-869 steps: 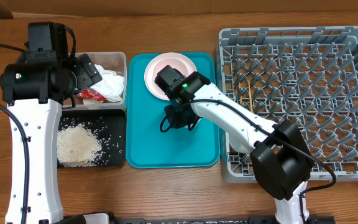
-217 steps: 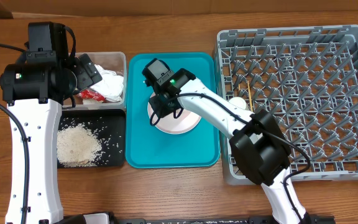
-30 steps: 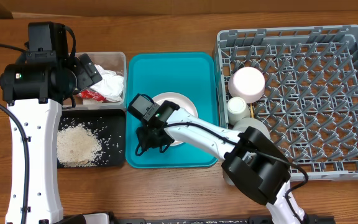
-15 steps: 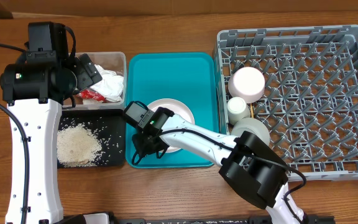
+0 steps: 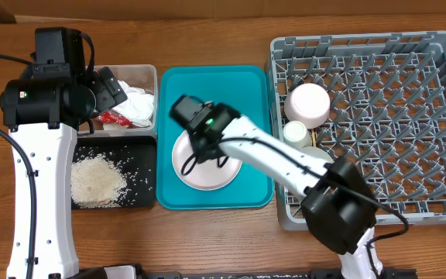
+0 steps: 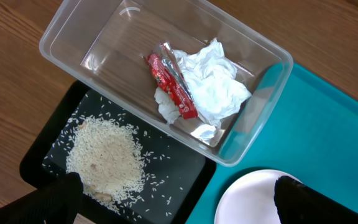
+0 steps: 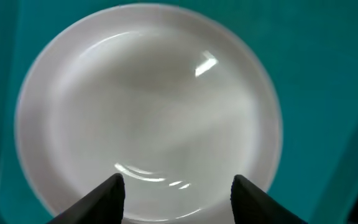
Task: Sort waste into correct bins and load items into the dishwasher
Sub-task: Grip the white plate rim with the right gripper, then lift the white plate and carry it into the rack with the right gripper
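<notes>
Plate (image 5: 201,172): on teal tray (image 5: 242,85), front part, a little more left than before.
Right gripper (image 7: 176,191): released, now above plate, no longer at its left rim.
Left gripper (image 6: 180,200): spread wide, unmoved.

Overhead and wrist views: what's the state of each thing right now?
Plate: flat on the teal tray, ungripped.
Right gripper: open above plate.
Left gripper: open.
Clear tub: holds tissue, wrapper.
Black tray: holds rice.
Dish rack: holds bowl, cup.
</notes>
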Tool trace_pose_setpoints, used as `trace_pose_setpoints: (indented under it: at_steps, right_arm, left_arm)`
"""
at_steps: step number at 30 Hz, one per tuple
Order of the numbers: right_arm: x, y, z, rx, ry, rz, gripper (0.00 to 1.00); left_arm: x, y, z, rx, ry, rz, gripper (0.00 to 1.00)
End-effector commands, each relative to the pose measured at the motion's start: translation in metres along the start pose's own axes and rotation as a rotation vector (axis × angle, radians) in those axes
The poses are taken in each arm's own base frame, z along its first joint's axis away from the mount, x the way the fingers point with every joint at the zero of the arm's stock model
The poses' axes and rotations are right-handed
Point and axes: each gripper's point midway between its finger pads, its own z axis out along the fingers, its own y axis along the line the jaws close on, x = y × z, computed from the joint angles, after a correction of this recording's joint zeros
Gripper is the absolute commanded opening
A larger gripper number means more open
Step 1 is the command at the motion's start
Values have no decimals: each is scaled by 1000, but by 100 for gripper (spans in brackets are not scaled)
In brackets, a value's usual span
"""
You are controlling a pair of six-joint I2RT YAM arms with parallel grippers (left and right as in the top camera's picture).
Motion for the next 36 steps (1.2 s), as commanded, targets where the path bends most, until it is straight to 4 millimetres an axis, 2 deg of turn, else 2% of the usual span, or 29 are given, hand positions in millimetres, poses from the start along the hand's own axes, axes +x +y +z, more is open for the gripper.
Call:
trace_pose_setpoints:
  at_steps: [1, 3, 6, 12, 22, 24, 32, 33, 34, 35, 36]
  right_arm:
    - [-17, -43, -3, 72, -33, 76, 57]
    - [-15, -53, 5, 70, -3, 100, 58]
    - [-10, -58, 15, 35, 36, 128, 58]
    - [-4, -59, 32, 20, 41, 136, 56]
    - [18, -60, 65, 8, 58, 134, 51]
    - [21, -57, 69, -12, 64, 135, 48]
    - [27, -50, 73, -57, 83, 136, 48]
    - [27, -50, 73, -56, 83, 136, 53]
    - [27, -50, 73, -55, 85, 136, 63]
    - [28, -50, 73, -55, 86, 136, 84]
    - [28, -50, 73, -54, 88, 136, 100]
  left_arm:
    - [-1, -1, 0, 2, -1, -2, 100]
    - [-1, -1, 0, 2, -1, -2, 100]
    - [-1, -1, 0, 2, -1, -2, 100]
    - [-1, -1, 0, 2, -1, -2, 100]
    - [-1, -1, 0, 2, -1, -2, 100]
    - [-1, -1, 0, 2, -1, -2, 100]
    - [-1, -1, 0, 2, -1, -2, 100]
    - [-1, -1, 0, 2, -1, -2, 100]
    - [-1, -1, 0, 2, -1, -2, 100]
    - [-1, -1, 0, 2, -1, -2, 100]
    - [-1, -1, 0, 2, -1, -2, 100]
